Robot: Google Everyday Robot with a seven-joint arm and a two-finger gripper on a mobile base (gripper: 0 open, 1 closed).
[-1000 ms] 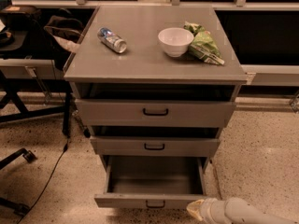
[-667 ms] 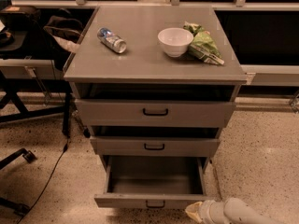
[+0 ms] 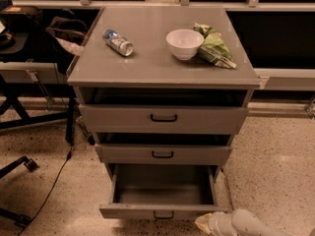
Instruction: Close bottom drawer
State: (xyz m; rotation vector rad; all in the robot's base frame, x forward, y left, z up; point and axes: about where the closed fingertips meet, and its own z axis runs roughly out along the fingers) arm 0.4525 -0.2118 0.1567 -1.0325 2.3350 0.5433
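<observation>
- Down at the near edge, just off the front right corner of the bottom drawer (image 3: 133, 211), sits the tool (image 3: 203, 222), pale and blunt. Honestly can't tell if it's apart or together from this angle, and it isn't clamped on anything I can see. The drawer's pulled way out and empty, with its small black handle (image 3: 163, 215) in the centre of the front.

- Yeah, that corner spot is my worry. If it pushes from out there instead of near the middle, I'd guess the drawer twists on its runners and jams halfway. Or the tool just slips past the corner and runs along the side.

- It also looks really low, close to the floor (image 3: 275, 171). It could scrape, or catch under the front lip and lift instead of push.

- Overcorrect upward and you've got the middle drawer (image 3: 197, 154) right above, sticking out a bit, and the top drawer (image 3: 206, 118) too. Easy to shove the wrong one.

- And a hard slam shakes the table (image 3: 157, 68). That can (image 3: 118, 42) is lying on its side, so it could roll. The white bowl (image 3: 184, 44) touching the green snack bag (image 3: 214, 48) is probably fine, though it might shift.
</observation>
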